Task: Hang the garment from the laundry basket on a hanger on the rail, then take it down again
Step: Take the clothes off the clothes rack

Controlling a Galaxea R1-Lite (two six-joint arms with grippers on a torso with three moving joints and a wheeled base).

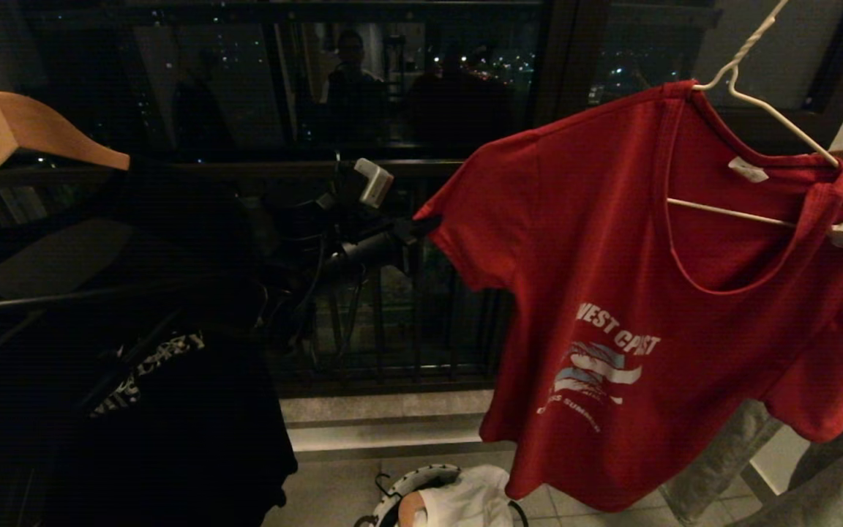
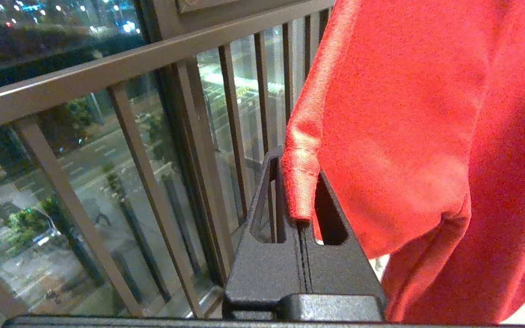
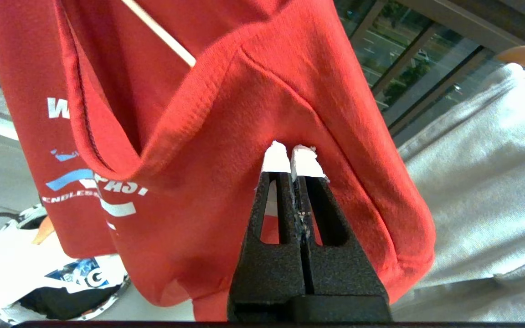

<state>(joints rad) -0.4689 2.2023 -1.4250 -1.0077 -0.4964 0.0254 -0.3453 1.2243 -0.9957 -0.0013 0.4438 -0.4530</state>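
Red short-sleeved T-shirt (image 1: pixel 612 241) with white "WEST COAST" lettering: draped on thin white wire hanger (image 1: pixel 758 102) at upper right, hook running out of frame, rail not visible. Stretched sideways between both arms. Left gripper (image 2: pixel 300 214) clamped on hem of left sleeve, out toward dark window railing (image 2: pixel 121 68). Right gripper (image 3: pixel 294 157) at far right, pressed together at shoulder fabric; seemingly pinching cloth, though bite itself hidden behind white fingertips (image 3: pixel 275 157). Small round white woven laundry basket (image 1: pixel 407 487) on floor, near and below, with white cloth (image 1: pixel 465 501) inside. Black printed T-shirt (image 1: pixel 165 410) on tan wooden hanger (image 1: pixel 19 132) at left, well apart.

Risks, judged from here: uneven pull from left tilting wire hanger further, neckline sliding off lower shoulder; hanger unhooking if tugged sideways; thin sleeve hem slipping from shallow pinch; collar snagging on hanger tip during removal.
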